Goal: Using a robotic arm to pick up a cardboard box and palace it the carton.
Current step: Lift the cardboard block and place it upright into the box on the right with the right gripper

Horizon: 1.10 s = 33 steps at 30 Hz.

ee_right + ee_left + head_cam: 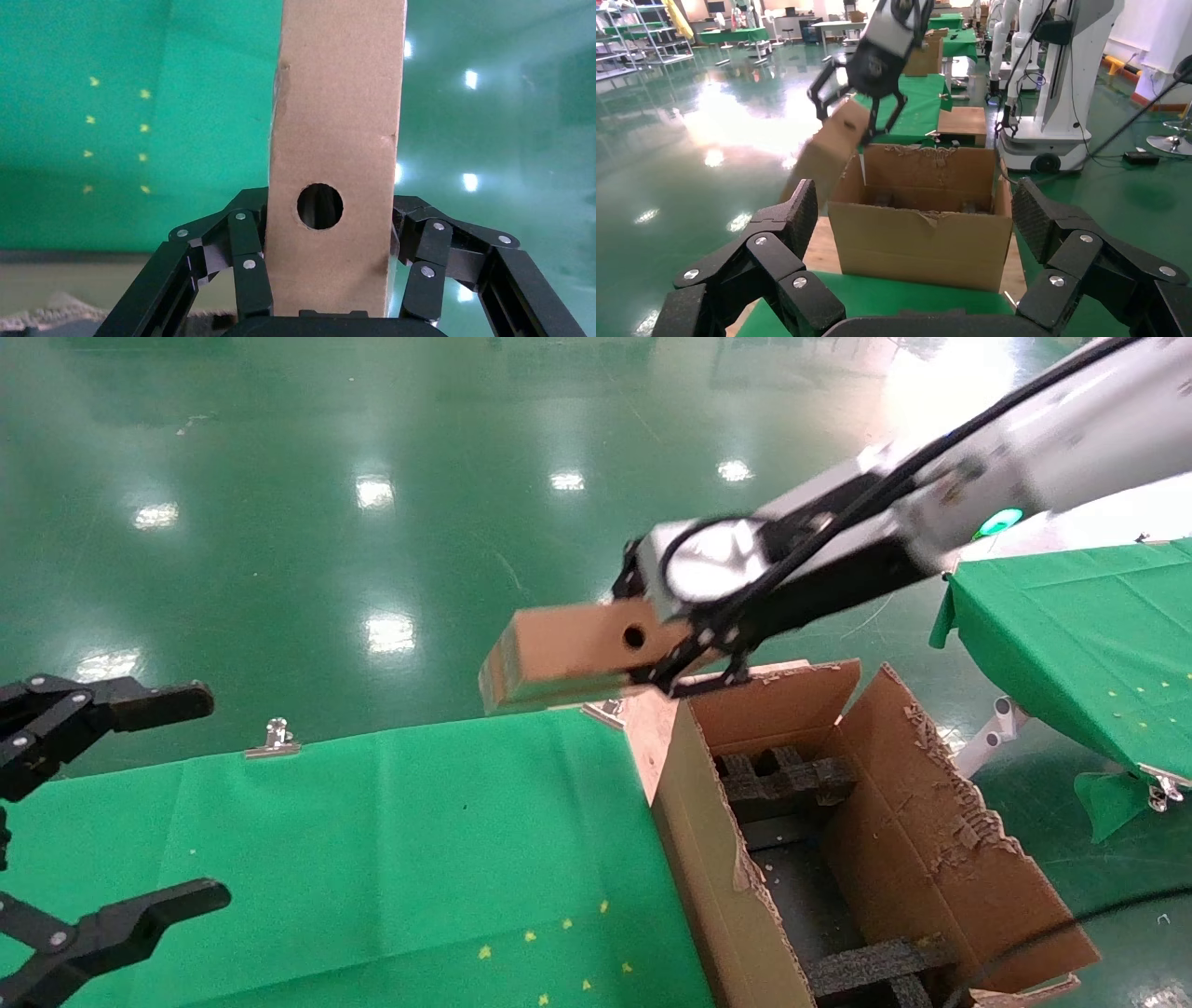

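Cardboard box (pixel 559 654) clamped tight in my right gripper (pixel 694 663), hanging just past the carton (pixel 708 859) rim so I can drop it inside; left gripper (pixel 93 822) idles open.

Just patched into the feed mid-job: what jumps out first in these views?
The right gripper holds the small cardboard box in the air, past the green table's far edge and just above the far left corner of the torn carton, its round hole showing. The left gripper hangs open at the table's left edge.
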Available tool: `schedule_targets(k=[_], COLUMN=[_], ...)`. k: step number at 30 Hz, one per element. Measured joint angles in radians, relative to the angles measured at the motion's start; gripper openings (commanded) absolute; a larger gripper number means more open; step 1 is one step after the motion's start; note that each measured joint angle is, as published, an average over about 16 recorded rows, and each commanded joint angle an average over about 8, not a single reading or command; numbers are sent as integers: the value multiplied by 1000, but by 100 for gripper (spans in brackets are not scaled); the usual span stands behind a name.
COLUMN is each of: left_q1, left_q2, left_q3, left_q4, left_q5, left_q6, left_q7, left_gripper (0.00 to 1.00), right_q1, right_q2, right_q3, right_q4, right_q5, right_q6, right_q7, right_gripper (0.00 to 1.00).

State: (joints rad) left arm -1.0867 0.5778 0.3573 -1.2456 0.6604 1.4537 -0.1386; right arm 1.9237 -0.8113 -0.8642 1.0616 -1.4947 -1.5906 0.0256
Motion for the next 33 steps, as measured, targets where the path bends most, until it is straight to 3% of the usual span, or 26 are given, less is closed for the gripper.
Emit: schedule_targets(k=[12,23,33], left_q1=[0,0,0], left_q2=[0,0,0], left_q3=[0,0,0], left_q4=[0,0,0], left_q5=[0,0,0], left_q6=[0,0,0], left_q7=[0,0,0], left_gripper=[100,100,100], right_q1=[122,182,181], right_q2=[89,275,419], right_q3=[-142,-243,-299], right_q4=[-68,-115,-194], right_q5=[86,68,55], right_q6=[6,11,24], right_q7=[-32,-47,-67], right_gripper=[0,0,0])
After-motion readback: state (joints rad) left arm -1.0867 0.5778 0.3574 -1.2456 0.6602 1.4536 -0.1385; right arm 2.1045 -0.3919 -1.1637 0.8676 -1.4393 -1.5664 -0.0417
